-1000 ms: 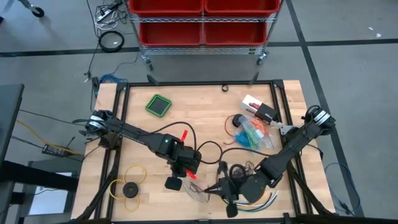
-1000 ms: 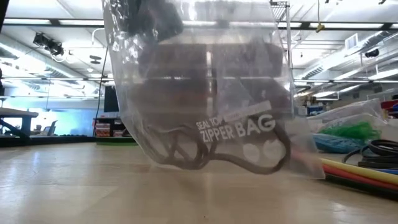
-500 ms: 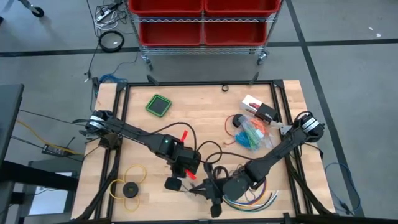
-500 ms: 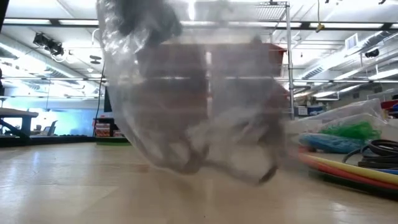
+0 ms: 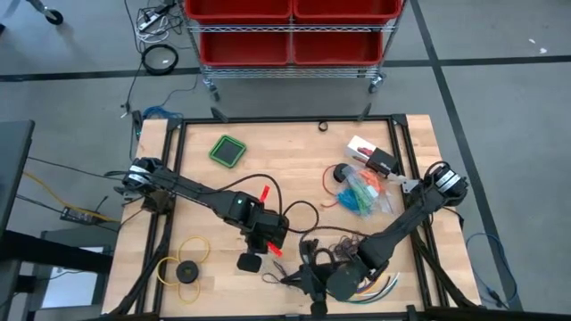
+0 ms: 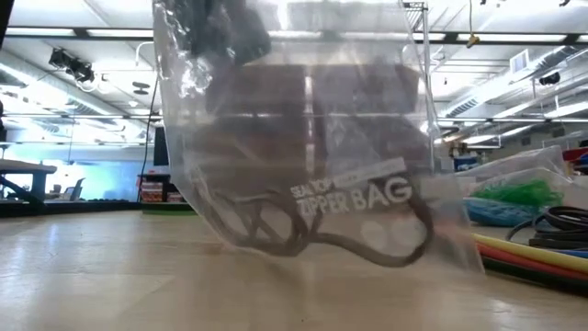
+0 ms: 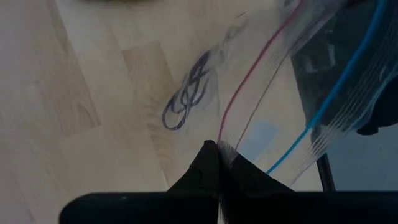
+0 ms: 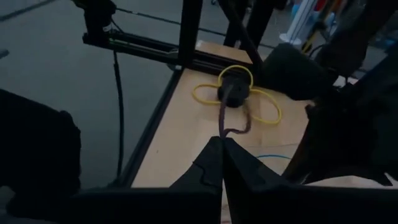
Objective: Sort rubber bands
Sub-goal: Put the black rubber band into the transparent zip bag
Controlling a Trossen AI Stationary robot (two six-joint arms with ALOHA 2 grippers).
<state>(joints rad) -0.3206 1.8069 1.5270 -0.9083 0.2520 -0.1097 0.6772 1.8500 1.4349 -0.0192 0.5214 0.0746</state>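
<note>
A clear plastic zipper bag (image 6: 303, 156) hangs above the wooden table (image 5: 294, 152), its top edge pinched in the fully closed left gripper (image 7: 219, 163). Dark purple rubber bands (image 6: 266, 225) lie inside at the bag's bottom, below that claw. The right gripper (image 8: 222, 163), just beside the bag, is clamped on a thin dark band (image 8: 231, 115).

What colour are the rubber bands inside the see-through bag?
Dark purple rubber bands, seen best in the left wrist view.
</note>
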